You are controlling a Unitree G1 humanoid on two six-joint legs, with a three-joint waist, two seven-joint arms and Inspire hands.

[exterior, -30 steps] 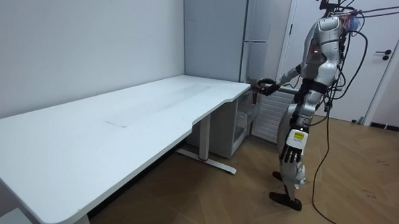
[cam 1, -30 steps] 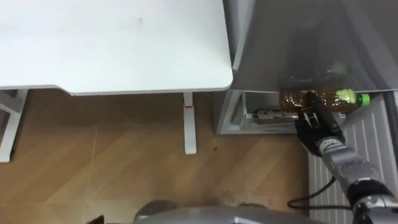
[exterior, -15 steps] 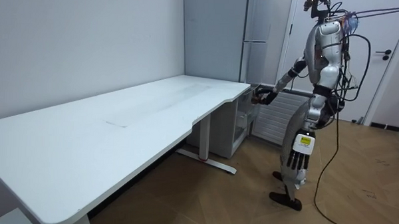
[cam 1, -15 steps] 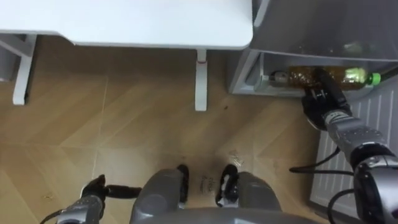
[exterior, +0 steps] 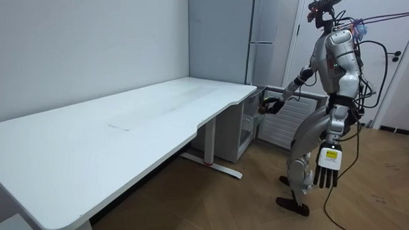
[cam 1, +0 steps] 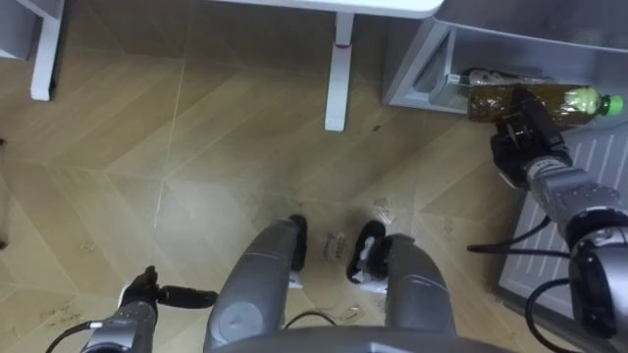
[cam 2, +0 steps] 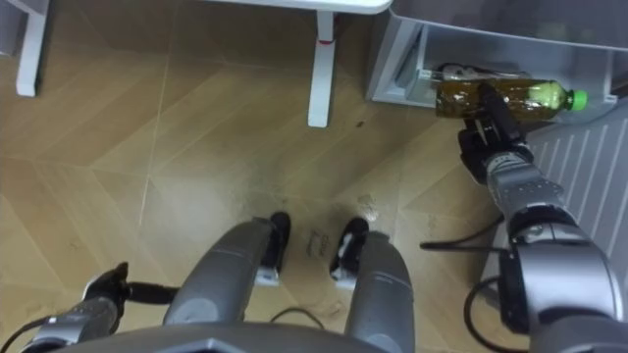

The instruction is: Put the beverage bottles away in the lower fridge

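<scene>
Since the lower fridge (cam 1: 420,71) opens close to the floor (cam 1: 216,147), you have the right hand (cam 1: 520,152) stretched forward and down toward it. The bottle (cam 1: 574,101) is in that hand, hanging just in front of the open compartment and not yet inside. Its fingers (cam 1: 535,110) are curled round the bottle's middle, which I judge a sensible hold: gripped near the balance point, the bottle lies level rather than drooping at one end. It lies sideways, green cap toward the robot's right and amber base toward the robot's left, likely so that you can lay it flat on the low shelf instead of standing it up. That same pose is the catch, to my mind: the bottle spans much of the opening, so you would need to bring it in square to the mouth or an end may knock a wall. Something dark sits inside behind the bottle; what it is I cannot tell. The left hand (exterior: 327,175) hangs by the thigh with its fingers straight and loose, holding nothing, which leaves it out of the way. In the room view the robot crouches with bent knees past the end of the bench (exterior: 157,113), facing the fridge. I judge the step in hand to be the push inward, with the release to come after it.
</scene>
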